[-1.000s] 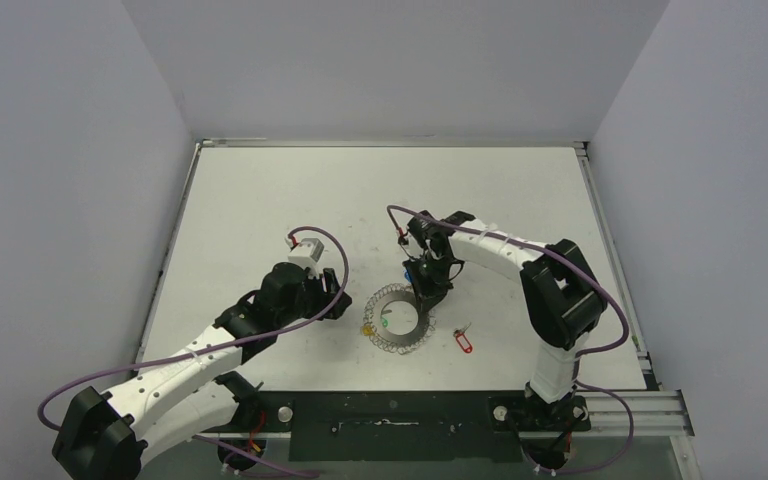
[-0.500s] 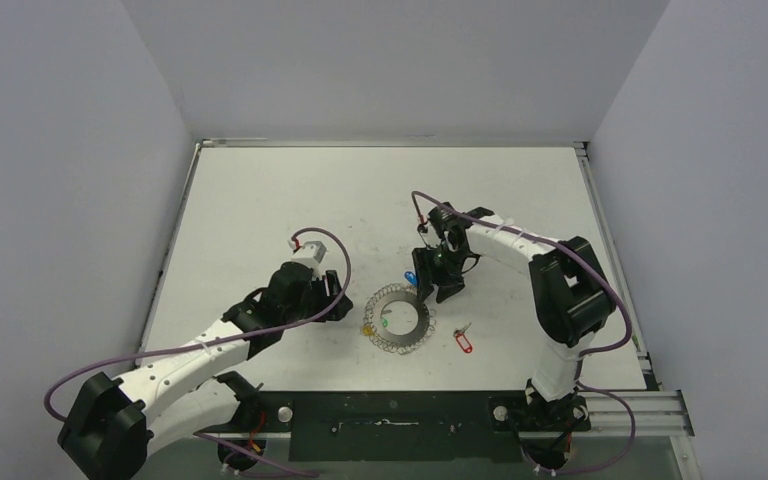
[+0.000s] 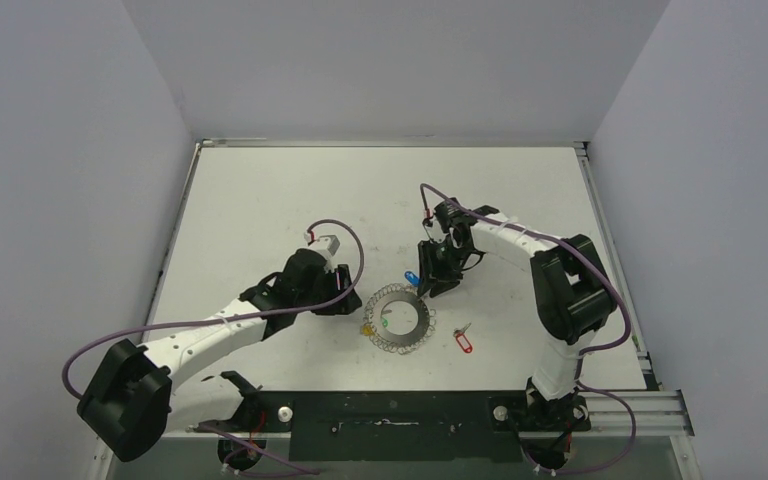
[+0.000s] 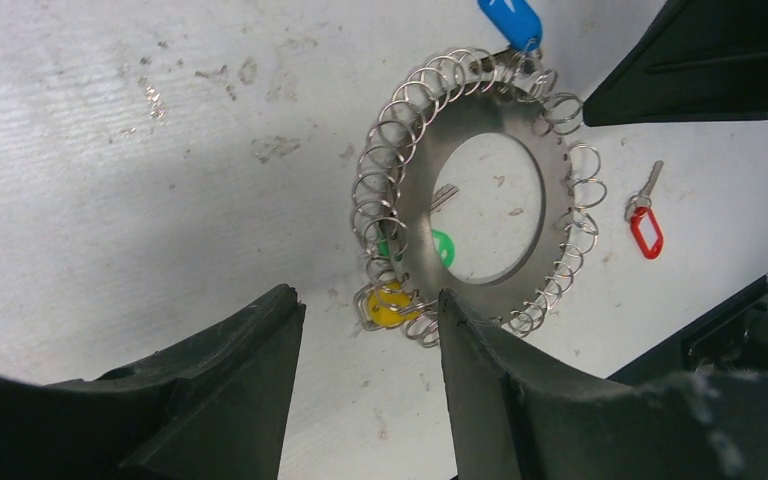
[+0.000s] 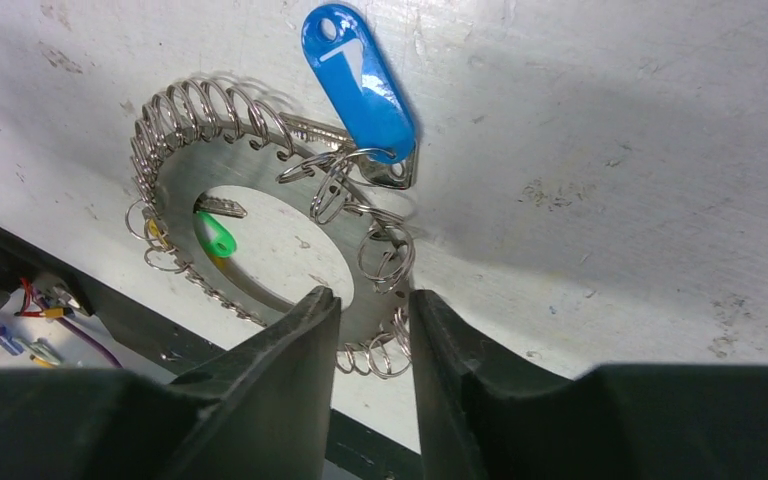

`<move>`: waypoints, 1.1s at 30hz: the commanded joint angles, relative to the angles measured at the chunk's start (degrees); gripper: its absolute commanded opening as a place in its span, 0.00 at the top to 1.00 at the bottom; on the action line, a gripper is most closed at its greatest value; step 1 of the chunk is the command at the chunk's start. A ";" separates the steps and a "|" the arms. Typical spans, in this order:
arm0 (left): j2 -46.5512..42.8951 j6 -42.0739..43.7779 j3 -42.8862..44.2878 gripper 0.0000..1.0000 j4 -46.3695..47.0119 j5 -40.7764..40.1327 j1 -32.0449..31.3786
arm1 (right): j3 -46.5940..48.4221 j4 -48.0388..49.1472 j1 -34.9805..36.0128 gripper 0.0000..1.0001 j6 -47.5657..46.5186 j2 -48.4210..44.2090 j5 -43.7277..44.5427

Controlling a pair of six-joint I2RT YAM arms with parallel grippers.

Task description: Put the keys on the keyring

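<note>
Scuffs fleck the white counter (image 4: 110,150). Leftmost, the left fingers (image 4: 230,390) stand spread and empty, just beside the keyring (image 4: 425,205), which lies flat mid-counter. A yellow tag (image 4: 390,305) sits at its left rim, and a green tag (image 4: 443,245) lies inside the hole. The blue-tagged key (image 5: 360,80) rests against the far rim, its small ring tangled among the keyring's loops. By that side the right fingers (image 5: 280,390) hover slightly parted, gripping nothing. Farther right, the red-tagged key (image 4: 645,230) lies alone, apart from the keyring.
</note>
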 commanded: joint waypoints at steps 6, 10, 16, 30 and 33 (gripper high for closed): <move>4.70 3.96 6.53 0.51 8.42 4.85 -0.06 | 0.94 0.32 -1.45 0.70 -0.56 -0.26 -1.50; 5.79 4.66 7.81 0.52 8.37 5.27 -0.14 | 0.03 0.85 -1.38 0.66 -0.52 0.82 -2.73; 5.92 4.58 7.92 0.52 8.89 5.19 -0.15 | -0.10 0.54 -1.30 0.85 -0.72 2.07 -2.69; 10.00 5.95 10.80 0.54 13.52 7.55 -0.53 | -1.65 4.62 -1.71 0.69 3.71 -2.47 -7.47; 12.29 6.01 12.00 0.56 15.11 9.45 -1.28 | -1.38 4.76 -2.85 0.61 4.41 -4.29 -7.48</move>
